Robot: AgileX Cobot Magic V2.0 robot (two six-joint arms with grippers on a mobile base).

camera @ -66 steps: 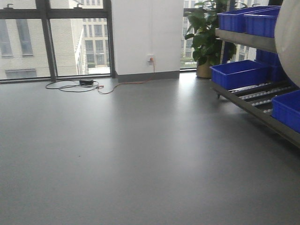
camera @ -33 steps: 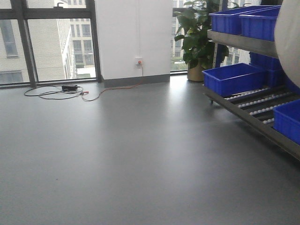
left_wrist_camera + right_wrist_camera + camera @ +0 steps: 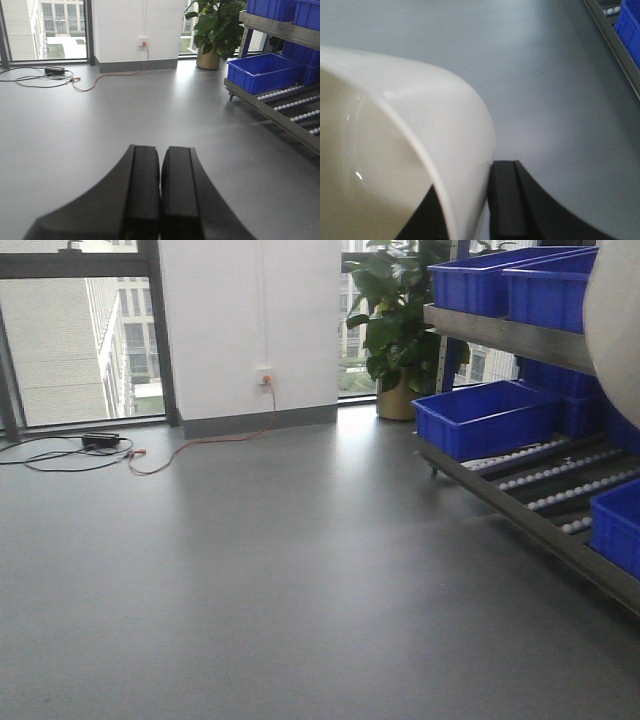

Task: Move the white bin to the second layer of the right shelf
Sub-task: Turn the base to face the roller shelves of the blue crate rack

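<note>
**Grey floor (image 3: 250, 570) ahead, white bin (image 3: 420, 130) being held short of the rack**

Grey flooring is being faced by the front camera. A window wall, a trailing cable (image 3: 200, 438) and a potted plant (image 3: 395, 330) are being seen behind it, and a steel rack along the right side.

The white bin is being gripped by the right gripper (image 3: 465, 210). Its jaws are being closed on one side wall just under the rim, one finger inside and one outside. The tub is being carried in the air above the floor, apart from the rack. The left gripper (image 3: 160, 195) is being held with its jaws pressed together on nothing.

The right shelf second layer (image 3: 545, 477), taken here to be the roller level, is being partly occupied by blue crates (image 3: 485, 415), with bare roller lanes between them.

Trouble is being invited by the one-wall grip, since the glossy plastic is likely to slip or swing if jolted. A rim catching on the front rail or on a crate is also being risked. A bin let go on the rollers may travel along the lane.
</note>
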